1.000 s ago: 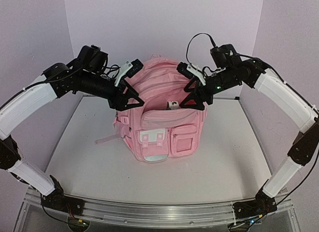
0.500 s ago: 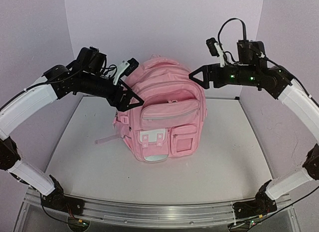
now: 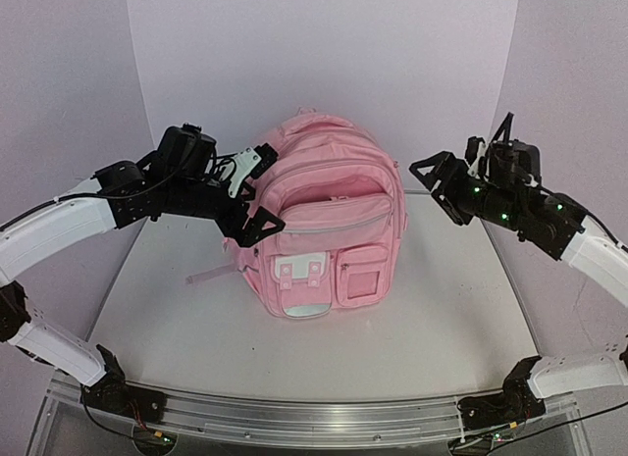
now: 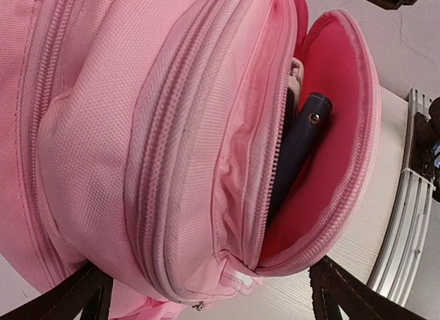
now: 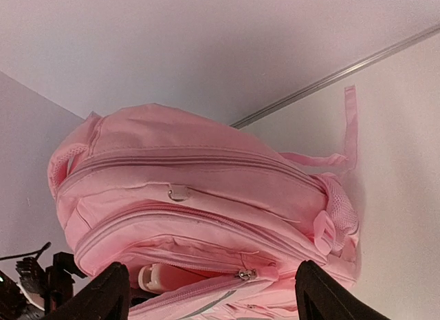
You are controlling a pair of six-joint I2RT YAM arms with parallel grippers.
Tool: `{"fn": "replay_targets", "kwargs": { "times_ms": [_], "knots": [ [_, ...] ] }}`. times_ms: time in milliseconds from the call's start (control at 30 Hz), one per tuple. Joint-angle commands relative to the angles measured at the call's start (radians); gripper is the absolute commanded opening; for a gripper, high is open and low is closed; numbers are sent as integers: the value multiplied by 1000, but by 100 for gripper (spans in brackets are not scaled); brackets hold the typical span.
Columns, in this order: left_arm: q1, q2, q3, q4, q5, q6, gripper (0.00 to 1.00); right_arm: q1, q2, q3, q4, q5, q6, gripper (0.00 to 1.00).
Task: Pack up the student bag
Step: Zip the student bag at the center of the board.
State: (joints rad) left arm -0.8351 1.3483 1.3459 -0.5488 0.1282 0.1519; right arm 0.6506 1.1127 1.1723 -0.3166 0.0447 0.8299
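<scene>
- The left pincer (image 3: 267, 186) is held at the upper left shoulder of the bag (image 3: 329, 230). It is released, with its fingers spread wide and nothing grasped between them. Whether the fabric is touched cannot be told
- From that spot its wrist camera is aimed straight into the gaping front pocket (image 4: 330, 113), so the placing is judged to suit a look at what is packed
- A dark pen-like stick (image 4: 299, 151) is seen standing in the pocket against the deep pink lining, with a pale item (image 4: 294, 76) tucked just beside it
- The bag is stood upright in the middle of the tabletop (image 3: 167, 319) with its front pockets turned toward the arms, so its zips can be reached from both sides. A loose strap (image 3: 206, 276) is trailed out to its left
- The pocket zip is only partly drawn, as shown by the zip pull (image 5: 244, 274) in the right wrist view, so closing it is judged to be the step left
- The right pincer (image 3: 432, 189) is held well apart from the bag's right side, above the tabletop. It is released, empty and turned toward the bag, and it is judged to be kept clear so that the bag is not pushed over
</scene>
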Motion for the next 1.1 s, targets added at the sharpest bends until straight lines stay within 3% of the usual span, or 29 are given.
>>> {"fn": "replay_targets", "kwargs": {
  "times_ms": [0, 200, 500, 867, 1067],
  "knots": [
    [-11, -23, -23, 113, 3, 20, 100, 1, -4, -140, 234, -41, 276, 78],
    [-12, 5, -27, 146, 9, 6, 100, 1, 16, -298, 455, -124, 449, 73],
    [-17, 34, -44, 232, -150, -42, 98, 5, 59, -405, 620, -120, 558, 68],
    [-19, 67, -23, 231, -90, -38, 69, 16, 64, -512, 818, -60, 680, 68],
    [-19, 64, -23, 222, -92, -39, 59, 29, 107, -530, 925, -45, 730, 69]
  ]
}}
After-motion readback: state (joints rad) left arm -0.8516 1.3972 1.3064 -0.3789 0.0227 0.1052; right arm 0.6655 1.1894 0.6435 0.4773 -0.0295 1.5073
